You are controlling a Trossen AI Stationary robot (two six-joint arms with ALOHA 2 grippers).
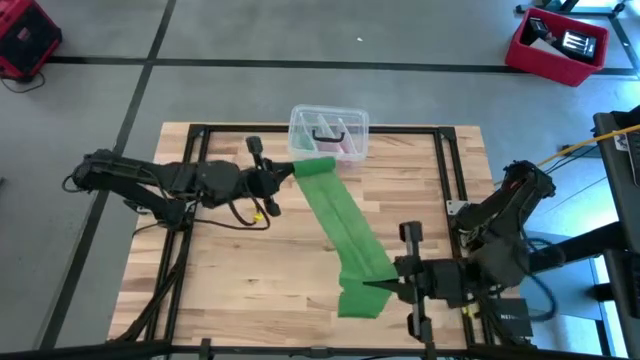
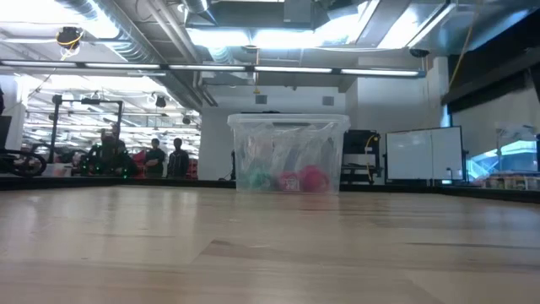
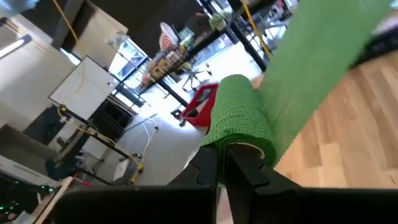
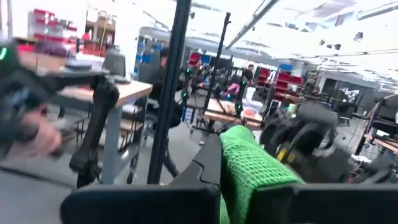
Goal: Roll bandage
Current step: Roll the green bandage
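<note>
High view: bandage (image 1: 345, 228) betw left claw (image 1: 290, 172) & right claw (image 1: 378, 287), both clamped on it

1 camera looks straight down on the whole table (image 1: 250, 270). 1 sits low at its near edge, facing the box (image 2: 288, 152) by the far edge. 2 wrist cameras sit close behind the bandage (image 3: 249, 118), facing the room.

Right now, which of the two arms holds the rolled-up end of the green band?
The left gripper, beside the box; the right gripper pinches the band's flat end.
</note>
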